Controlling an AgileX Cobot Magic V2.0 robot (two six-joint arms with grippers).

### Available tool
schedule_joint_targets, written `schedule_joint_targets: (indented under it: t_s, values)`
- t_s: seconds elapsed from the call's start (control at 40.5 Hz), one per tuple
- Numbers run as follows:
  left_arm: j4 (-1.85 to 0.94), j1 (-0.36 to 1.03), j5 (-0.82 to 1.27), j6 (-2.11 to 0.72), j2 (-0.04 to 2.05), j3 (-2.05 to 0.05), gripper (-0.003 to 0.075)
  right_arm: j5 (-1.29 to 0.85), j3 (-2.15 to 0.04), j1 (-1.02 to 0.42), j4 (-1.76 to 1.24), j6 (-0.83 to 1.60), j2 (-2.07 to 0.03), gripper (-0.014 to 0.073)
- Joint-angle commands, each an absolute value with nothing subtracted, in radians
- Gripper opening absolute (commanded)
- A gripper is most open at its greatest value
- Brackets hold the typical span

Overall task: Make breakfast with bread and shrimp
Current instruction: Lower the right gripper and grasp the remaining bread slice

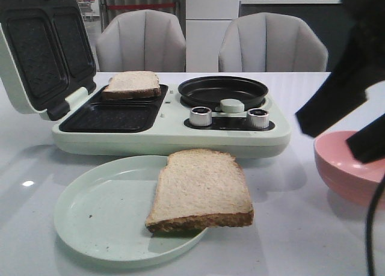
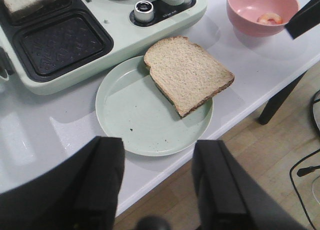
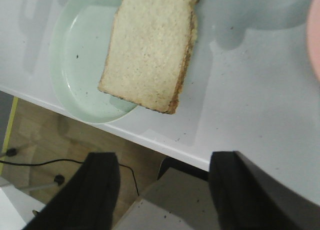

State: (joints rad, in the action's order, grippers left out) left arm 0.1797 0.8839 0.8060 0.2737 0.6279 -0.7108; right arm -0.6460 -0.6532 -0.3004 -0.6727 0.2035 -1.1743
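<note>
One bread slice (image 1: 200,190) lies half on a pale green plate (image 1: 96,216), overhanging its right rim. It also shows in the left wrist view (image 2: 189,73) and the right wrist view (image 3: 150,47). The other slice (image 1: 132,83) sits in the back tray of the open sandwich maker (image 1: 168,138). A shrimp (image 2: 270,18) lies in the pink bowl (image 2: 252,9). My right gripper (image 1: 325,138) hangs open and empty over the bowl (image 1: 346,168). My left gripper (image 2: 159,155) is open and empty above the table's front edge, near the plate (image 2: 130,115).
The sandwich maker has an empty front tray (image 1: 108,116), a round black pan (image 1: 222,91) and two metal knobs (image 1: 201,115). Its lid (image 1: 42,53) stands open at the left. Two grey chairs (image 1: 141,41) stand behind the table.
</note>
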Motion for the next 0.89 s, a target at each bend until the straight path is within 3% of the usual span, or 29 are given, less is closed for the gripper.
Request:
schedule_joint_targets:
  t_s: [0.0,0.469,0.864]
  values:
    - [0.185,0.893,0.73,0.271,0.628,-0.738,0.0385,-0.567,-0.703,-0.353,-0.739,0.219,-1.254,0.0505]
    - [0.185,0.893,0.73,0.271,0.628,-0.738,0.0385,-0.527,-0.918,-0.403,-0.747,0.219,-1.631,0.0505]
    - [0.185,0.893,0.73,0.271,0.628,-0.738,0.0385,-0.526,-0.987,-0.402,-0.746,0.219,-1.733,0.0485]
